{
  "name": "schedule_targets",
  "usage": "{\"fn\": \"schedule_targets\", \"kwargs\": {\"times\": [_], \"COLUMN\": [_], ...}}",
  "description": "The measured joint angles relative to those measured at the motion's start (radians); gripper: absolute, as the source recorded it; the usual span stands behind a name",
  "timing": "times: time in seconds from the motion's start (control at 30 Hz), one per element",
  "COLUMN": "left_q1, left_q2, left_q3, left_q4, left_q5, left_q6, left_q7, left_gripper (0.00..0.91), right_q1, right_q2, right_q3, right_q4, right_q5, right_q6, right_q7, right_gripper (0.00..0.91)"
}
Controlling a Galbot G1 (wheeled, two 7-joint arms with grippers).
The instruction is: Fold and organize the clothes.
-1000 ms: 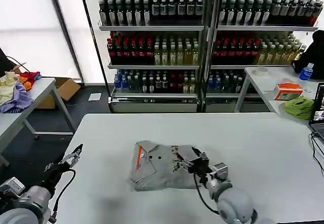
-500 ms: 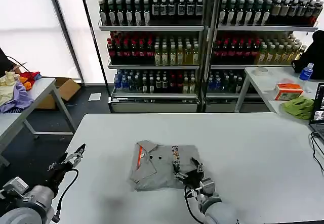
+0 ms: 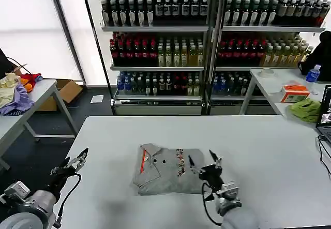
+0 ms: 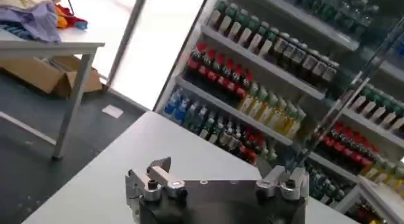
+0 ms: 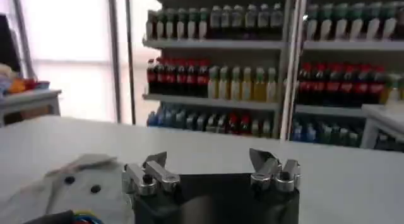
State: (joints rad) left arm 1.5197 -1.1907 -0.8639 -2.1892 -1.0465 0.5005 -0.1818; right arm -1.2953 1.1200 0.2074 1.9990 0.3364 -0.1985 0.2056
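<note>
A: Now, where is the grey polo shirt (image 3: 166, 170) found?

B: It is laid folded on the white table (image 3: 269, 146), somewhat toward the near edge and about midway across. Its collar and orange placket stripe (image 3: 143, 162) are turned toward the robot's left, and a small colourful print (image 3: 179, 163) is seen near the middle of the fold. In the right wrist view part of the shirt (image 5: 60, 187) is seen below and beside the fingers, with two dark buttons on it.

A: And how is the right gripper (image 3: 202, 161) held?

B: It is raised just above the shirt's right edge, with the fingers spread wide and nothing held between them. The same wide gap is seen from the wrist camera, where the right gripper (image 5: 211, 162) is pointed toward the shelves of bottles (image 5: 252, 80).

A: What is to be said of the left gripper (image 3: 74, 160)?

B: It is held over the table's left edge, well apart from the shirt. Its fingers are parted and nothing is gripped; in its own wrist view the left gripper (image 4: 218, 175) is seen spread above the table corner.
</note>
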Motion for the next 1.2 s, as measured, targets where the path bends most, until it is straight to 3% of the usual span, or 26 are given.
{"fn": "schedule_targets", "kwargs": {"times": [0.37, 0.7, 1.2], "left_q1": [0.032, 0.100, 0.154], "left_q2": [-0.015, -0.041, -0.029], "left_q3": [0.028, 0.089, 0.113], "left_q4": [-0.025, -0.048, -0.014], "left_q5": [0.098, 0.291, 0.471], "left_q6": [-0.044, -0.144, -0.290], "left_q7": [0.043, 0.112, 0.233], "left_gripper": [0.907, 0.907, 0.907], "right_q1": [-0.175, -0.312, -0.425], "right_q2": [-0.014, 0.047, 0.145], "right_q3": [0.365, 0.627, 0.749], "right_q4": [0.092, 0.111, 0.093], "right_q5": [0.168, 0.259, 0.224], "right_q6": [0.089, 0.134, 0.202], "right_q7": [-0.131, -0.235, -0.265], "right_gripper": [0.907, 0.907, 0.907]}}
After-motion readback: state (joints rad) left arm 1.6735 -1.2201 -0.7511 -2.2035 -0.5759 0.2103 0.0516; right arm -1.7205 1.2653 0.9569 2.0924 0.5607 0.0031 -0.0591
